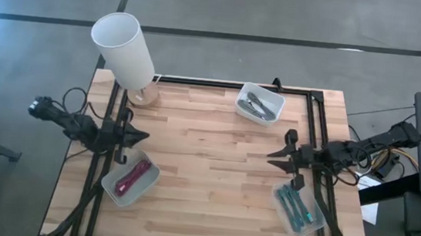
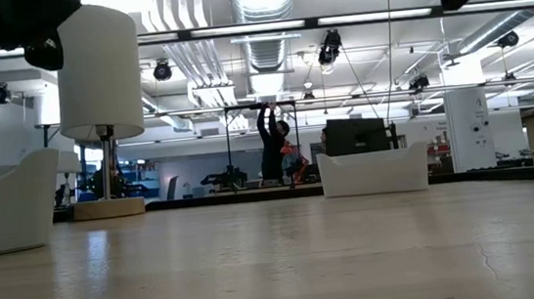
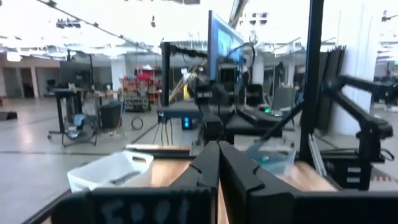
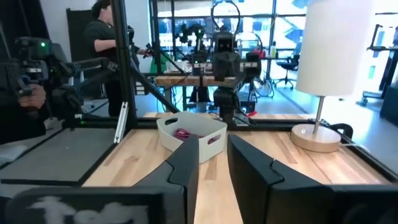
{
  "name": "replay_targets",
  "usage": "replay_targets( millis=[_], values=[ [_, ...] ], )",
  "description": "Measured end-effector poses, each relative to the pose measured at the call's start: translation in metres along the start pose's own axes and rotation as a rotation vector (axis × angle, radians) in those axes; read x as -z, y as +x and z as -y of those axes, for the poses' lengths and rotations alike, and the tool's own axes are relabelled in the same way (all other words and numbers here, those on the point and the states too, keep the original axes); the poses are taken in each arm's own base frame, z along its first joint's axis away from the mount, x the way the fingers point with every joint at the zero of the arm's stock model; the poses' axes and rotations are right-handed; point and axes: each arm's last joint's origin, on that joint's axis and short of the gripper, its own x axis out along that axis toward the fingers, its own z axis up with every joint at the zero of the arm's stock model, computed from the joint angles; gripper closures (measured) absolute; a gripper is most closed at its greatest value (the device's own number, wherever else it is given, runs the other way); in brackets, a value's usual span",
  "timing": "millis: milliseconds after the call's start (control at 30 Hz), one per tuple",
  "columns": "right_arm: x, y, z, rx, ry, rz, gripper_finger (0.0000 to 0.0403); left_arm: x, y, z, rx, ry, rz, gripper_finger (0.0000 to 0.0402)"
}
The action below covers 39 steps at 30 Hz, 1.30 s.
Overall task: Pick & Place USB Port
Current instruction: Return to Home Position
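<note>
Three white trays stand on the wooden table: a far one (image 1: 259, 103) with grey metal pieces, one at the near left (image 1: 130, 179) with red-pink pieces, and one at the near right (image 1: 298, 208) with teal pieces. Which of these is the USB port I cannot tell. My left gripper (image 1: 145, 136) hovers shut near the table's left edge, just beyond the red-piece tray, pointing level toward the right. In its wrist view its fingers (image 3: 218, 165) are closed together. My right gripper (image 1: 271, 156) hovers near the right edge, pointing left, open (image 4: 213, 168) with nothing between its fingers.
A white-shaded lamp (image 1: 124, 48) stands on its round wooden base (image 1: 143, 96) at the far left corner. Black frame rails (image 1: 313, 136) run along the table's left, right and far edges. Bare wood (image 1: 205, 172) lies between the two grippers. A person (image 4: 106, 37) stands beyond the table.
</note>
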Motion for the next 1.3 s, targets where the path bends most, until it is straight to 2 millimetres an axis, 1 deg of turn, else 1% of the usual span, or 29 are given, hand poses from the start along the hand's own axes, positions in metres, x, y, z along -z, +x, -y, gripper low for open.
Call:
replay_targets(
  millis=[100,233,367,533,833,1167,1300],
  values=[
    [0.005,-0.004,0.002,0.002,0.006,0.043,0.0317,0.009,-0.003,-0.001,-0.002,0.011,-0.014,0.0390],
    [0.011,-0.008,0.004,0.003,-0.012,0.101,0.0313,0.012,-0.005,-0.003,-0.014,0.005,0.015,0.0390],
    [0.022,-0.010,0.007,0.019,-0.026,0.107,0.0313,0.018,-0.007,-0.004,-0.025,0.008,0.014,0.0390],
    [0.033,-0.010,0.013,0.061,-0.007,0.077,0.0322,0.027,-0.007,-0.006,-0.047,0.023,0.004,0.0390],
    [0.047,-0.011,0.020,0.101,-0.016,0.072,0.0335,0.031,-0.006,-0.009,-0.069,0.048,-0.001,0.0390],
    [0.063,-0.021,0.024,0.112,-0.001,0.080,0.0319,0.041,-0.005,-0.013,-0.109,0.074,-0.051,0.0390],
    [0.063,-0.024,0.025,0.112,0.000,0.108,0.0314,0.041,-0.005,-0.015,-0.133,0.082,-0.047,0.0390]
  ],
)
